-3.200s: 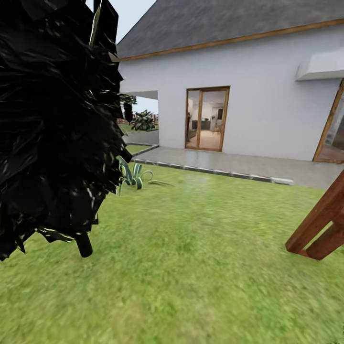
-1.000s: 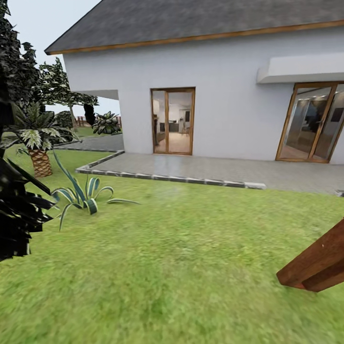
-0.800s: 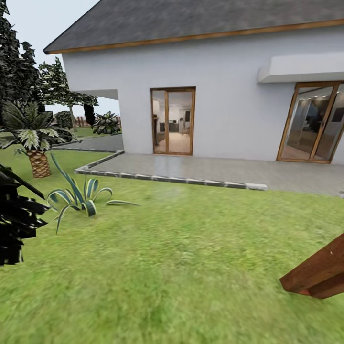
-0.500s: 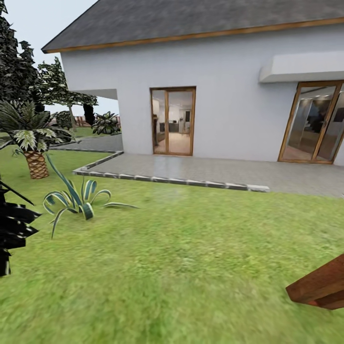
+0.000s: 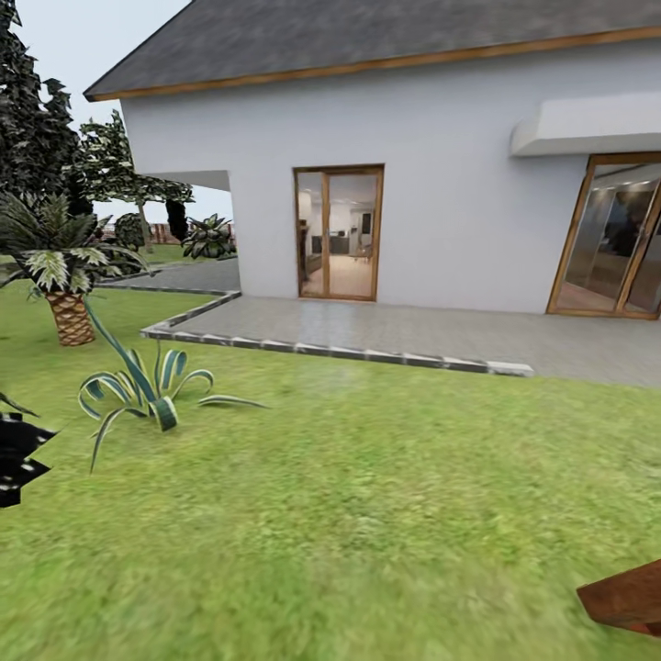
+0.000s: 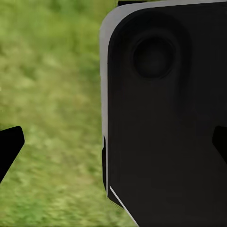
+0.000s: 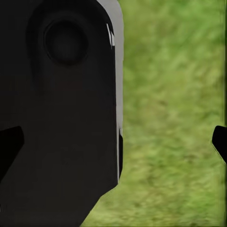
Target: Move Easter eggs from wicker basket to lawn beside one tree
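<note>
Lawn [image 5: 367, 496] spreads ahead of us up to the grey patio [image 5: 441, 330] of the white house [image 5: 413, 184]. A spiky striped plant [image 5: 147, 390] and a small palm [image 5: 60, 266] stand on it. In our wrist views, grass lies beyond each pincer: the left gripper [image 6: 113, 144] and right gripper [image 7: 113, 142] show dark fingertips far apart at the frame edges, holding nothing, beside a black robot body panel [image 6: 165, 118].
</note>
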Tool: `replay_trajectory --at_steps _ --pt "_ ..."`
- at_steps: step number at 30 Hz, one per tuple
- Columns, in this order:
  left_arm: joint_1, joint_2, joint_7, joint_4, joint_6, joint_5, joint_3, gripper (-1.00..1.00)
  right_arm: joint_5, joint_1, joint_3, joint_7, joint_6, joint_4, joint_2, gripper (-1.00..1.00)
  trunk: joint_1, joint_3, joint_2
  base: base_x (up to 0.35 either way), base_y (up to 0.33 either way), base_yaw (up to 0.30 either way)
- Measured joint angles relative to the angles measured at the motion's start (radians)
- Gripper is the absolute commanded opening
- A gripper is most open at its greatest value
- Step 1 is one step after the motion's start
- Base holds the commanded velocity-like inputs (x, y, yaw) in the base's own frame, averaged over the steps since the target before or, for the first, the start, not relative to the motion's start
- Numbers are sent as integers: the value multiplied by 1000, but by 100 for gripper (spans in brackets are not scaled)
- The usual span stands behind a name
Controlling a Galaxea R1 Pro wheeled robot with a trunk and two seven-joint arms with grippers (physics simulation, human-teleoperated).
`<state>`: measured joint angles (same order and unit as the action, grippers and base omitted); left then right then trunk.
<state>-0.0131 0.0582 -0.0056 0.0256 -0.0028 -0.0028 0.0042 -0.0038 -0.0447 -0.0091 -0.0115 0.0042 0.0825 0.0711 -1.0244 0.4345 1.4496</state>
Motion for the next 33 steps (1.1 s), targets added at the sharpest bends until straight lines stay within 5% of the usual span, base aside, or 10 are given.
replay_trajectory --at_steps 19,33 --pt "0 0 0 0 0 0 0 100 0 0 -1 0 0 0 1 100 0 0 0 282 0 253" --pt "0 0 0 0 0 0 0 100 0 0 -1 -1 1 0 1 100 0 0 0 278 0 20"
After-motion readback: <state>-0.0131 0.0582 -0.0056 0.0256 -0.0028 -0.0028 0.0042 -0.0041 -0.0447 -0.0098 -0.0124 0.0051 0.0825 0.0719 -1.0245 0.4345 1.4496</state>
